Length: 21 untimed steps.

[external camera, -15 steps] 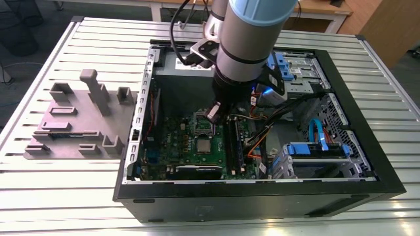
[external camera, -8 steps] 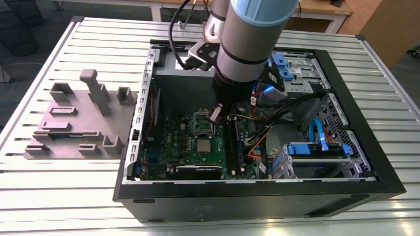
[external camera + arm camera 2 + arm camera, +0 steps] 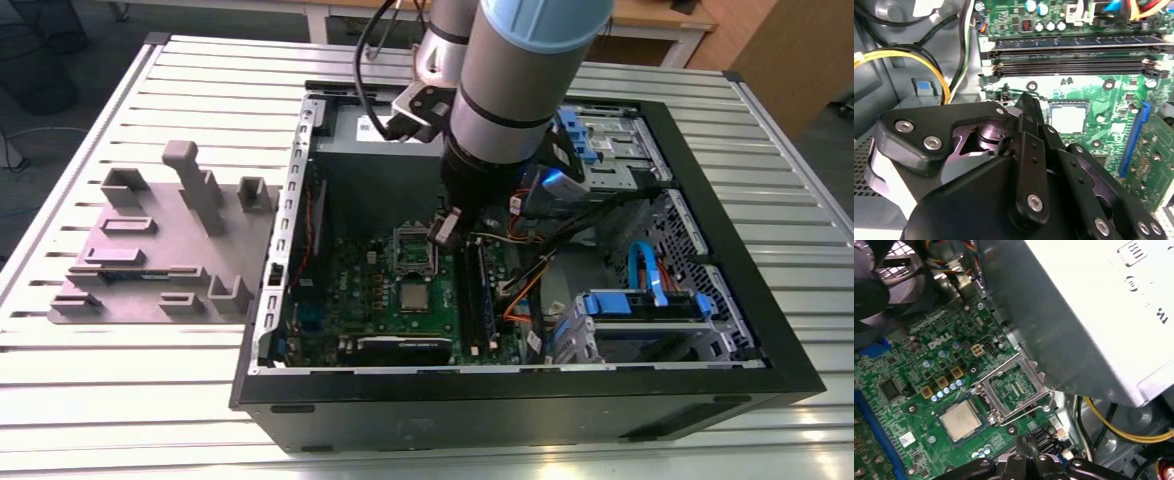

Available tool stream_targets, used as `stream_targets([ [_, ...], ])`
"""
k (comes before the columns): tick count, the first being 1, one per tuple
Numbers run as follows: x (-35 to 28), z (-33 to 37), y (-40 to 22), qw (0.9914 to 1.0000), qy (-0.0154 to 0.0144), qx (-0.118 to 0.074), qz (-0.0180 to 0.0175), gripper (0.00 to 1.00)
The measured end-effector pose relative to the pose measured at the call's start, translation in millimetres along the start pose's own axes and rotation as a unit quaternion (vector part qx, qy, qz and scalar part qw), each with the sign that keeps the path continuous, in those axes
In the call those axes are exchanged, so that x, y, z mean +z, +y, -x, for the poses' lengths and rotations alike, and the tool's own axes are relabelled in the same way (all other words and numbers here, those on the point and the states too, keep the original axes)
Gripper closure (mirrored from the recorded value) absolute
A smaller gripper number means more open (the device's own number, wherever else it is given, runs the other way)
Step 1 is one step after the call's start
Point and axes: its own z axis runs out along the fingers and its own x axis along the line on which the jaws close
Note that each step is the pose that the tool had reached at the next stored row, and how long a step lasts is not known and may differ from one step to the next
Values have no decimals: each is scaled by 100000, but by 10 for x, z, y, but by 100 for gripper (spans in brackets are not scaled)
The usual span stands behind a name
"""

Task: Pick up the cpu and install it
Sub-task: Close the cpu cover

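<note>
The cpu [image 3: 414,297] [image 3: 1069,117] [image 3: 960,420], a small silver-grey square chip, lies flat in its socket on the green motherboard [image 3: 360,290] inside the open computer case. Beside it the socket's metal load plate [image 3: 1014,385] [image 3: 415,250] is swung open, with its wire lever out to the side. My gripper [image 3: 447,232] [image 3: 1026,102] [image 3: 1029,452] hangs just above the board, next to the open plate and apart from the cpu. Its black fingers [image 3: 1023,454] are pressed together with nothing between them.
A silver power supply [image 3: 1079,315] [image 3: 380,125] stands close beside the socket. Long black memory sticks [image 3: 1074,50] [image 3: 475,300] run along the board. Yellow cables [image 3: 914,55] and blue drive caddies [image 3: 641,305] crowd the case. A grey fixture plate [image 3: 147,265] with upright blocks lies at the exterior view's left.
</note>
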Motion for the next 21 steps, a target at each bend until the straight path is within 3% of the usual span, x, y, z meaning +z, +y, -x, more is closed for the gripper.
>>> stream_targets([
  [9, 88, 151, 92, 100000, 13, -107, 7, 90],
  [15, 150, 195, 115, 99999, -102, -316, 105, 90],
  [16, 154, 194, 115, 99998, -321, -360, 262, 90],
  [19, 167, 195, 112, 99980, -1595, -477, 1106, 90],
  [21, 180, 196, 109, 99964, -2185, -514, 1499, 90],
])
